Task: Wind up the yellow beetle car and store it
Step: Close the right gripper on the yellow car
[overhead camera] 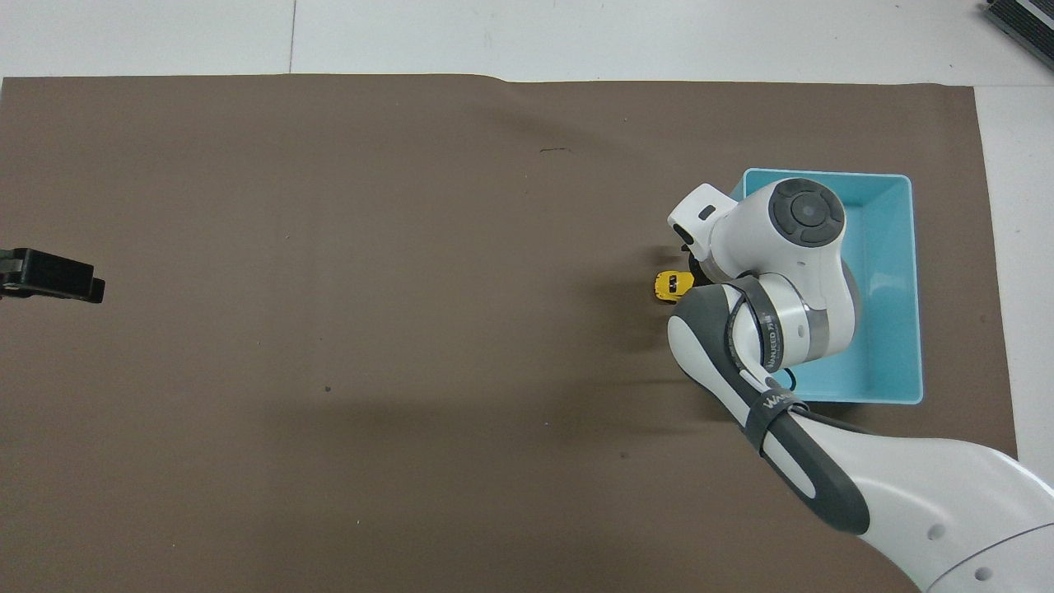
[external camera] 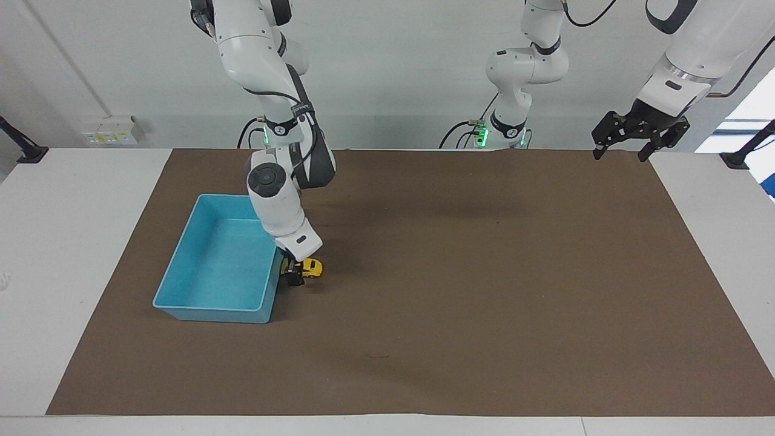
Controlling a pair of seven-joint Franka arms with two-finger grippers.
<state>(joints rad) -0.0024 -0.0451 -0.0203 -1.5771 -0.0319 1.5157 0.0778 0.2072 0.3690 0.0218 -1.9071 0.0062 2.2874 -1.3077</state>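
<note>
The yellow beetle car (external camera: 312, 266) stands on the brown mat right beside the light blue bin (external camera: 181, 257), at the side of the bin toward the table's middle. My right gripper (external camera: 292, 274) is down at the end of the car that is closest to the bin. In the overhead view the right arm's wrist covers that gripper and part of the car (overhead camera: 669, 284). My left gripper (external camera: 639, 134) hangs open and empty above the mat's side edge at the left arm's end, about halfway along it; its tip (overhead camera: 51, 276) shows at the overhead view's edge.
The bin (overhead camera: 904, 288) has nothing in it and lies at the right arm's end of the mat. The brown mat (external camera: 484, 290) covers most of the white table. A dark device (overhead camera: 1021, 21) sits at the table's corner farthest from the robots.
</note>
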